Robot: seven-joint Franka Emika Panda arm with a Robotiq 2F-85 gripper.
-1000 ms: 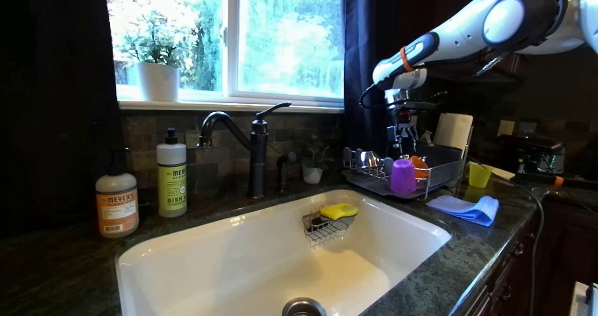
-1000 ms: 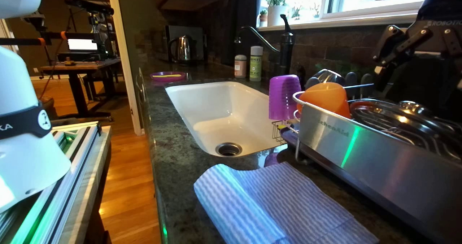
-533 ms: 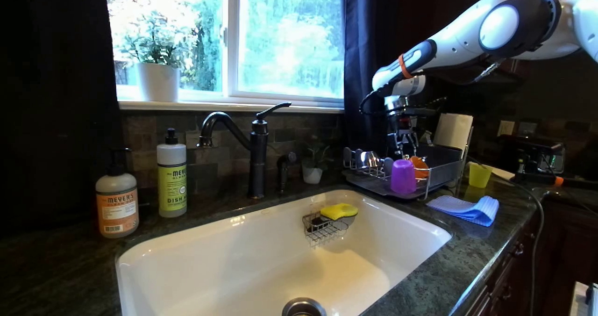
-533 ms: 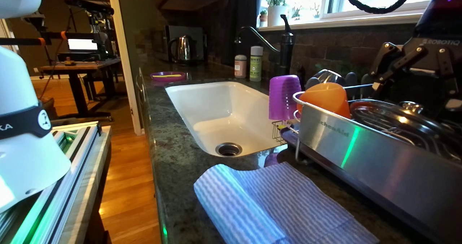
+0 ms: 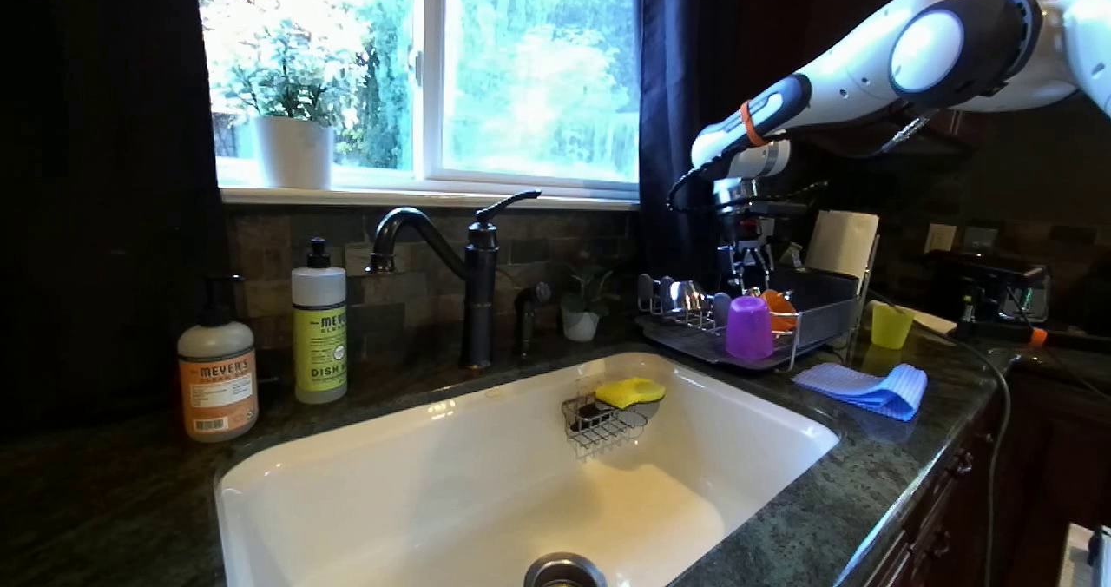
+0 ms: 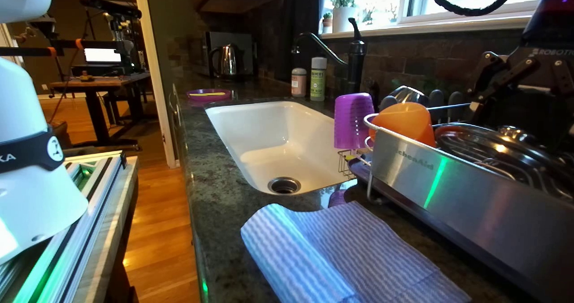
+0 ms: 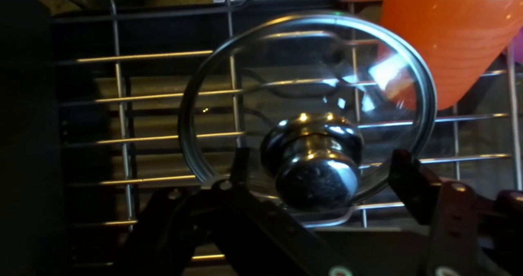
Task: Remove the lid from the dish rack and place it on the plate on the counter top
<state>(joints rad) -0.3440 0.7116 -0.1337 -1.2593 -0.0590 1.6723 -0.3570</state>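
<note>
Evidently you're just short of the grasp: the lid (image 7: 304,100) rests in the dish rack (image 6: 475,213), mid-frame in the wrist view, and your fingers (image 7: 412,188) stand apart to either side of its knob (image 7: 316,168), not yet gripping it. Everything after that is left: closing, lifting clear, then carrying the lid to the purple dish (image 6: 208,99), probably the plate you want, on the tabletop (image 6: 206,159) in the upper left of an exterior view.

Pincer (image 7: 320,159) lower than before, nearer the lid (image 7: 306,100)
</note>
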